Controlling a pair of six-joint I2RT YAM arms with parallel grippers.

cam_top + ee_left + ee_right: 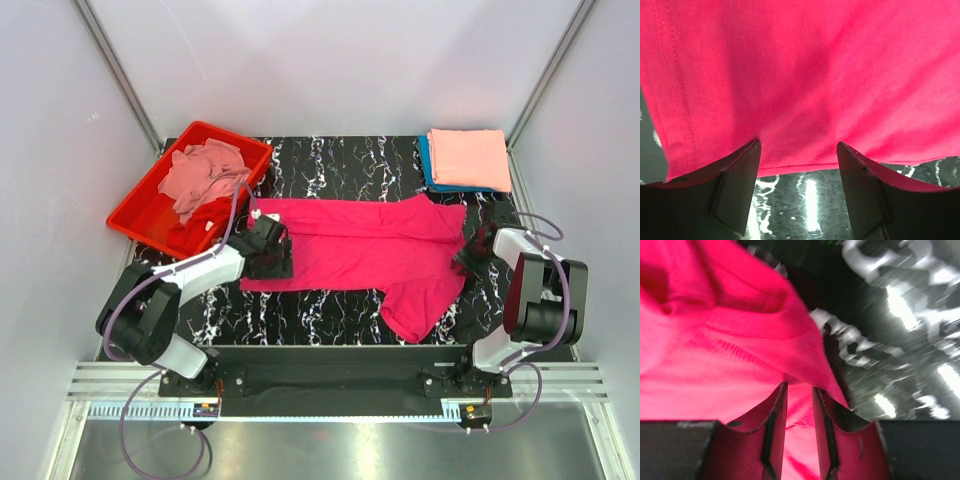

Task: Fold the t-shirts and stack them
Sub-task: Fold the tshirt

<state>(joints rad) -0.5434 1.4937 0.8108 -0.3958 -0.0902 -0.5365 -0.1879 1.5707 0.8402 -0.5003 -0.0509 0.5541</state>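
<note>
A hot pink t-shirt (350, 245) lies spread across the black marbled table (320, 320), with one sleeve pointing toward the near edge. My left gripper (268, 248) sits at the shirt's left hem. In the left wrist view it (799, 145) is open, the hem (800, 164) lying just at the fingertips and bare table between the fingers. My right gripper (468, 252) is at the shirt's right edge. In the right wrist view its narrow jaws (800, 386) are slightly open at a raised fold of the pink cloth (715, 350).
A red plastic tray (150, 232) stands at the back left, holding a crumpled dusty pink t-shirt (205, 170) and a red t-shirt (205, 215). At the back right a folded salmon t-shirt (470, 158) lies on a folded teal one (426, 162). Grey walls enclose the table.
</note>
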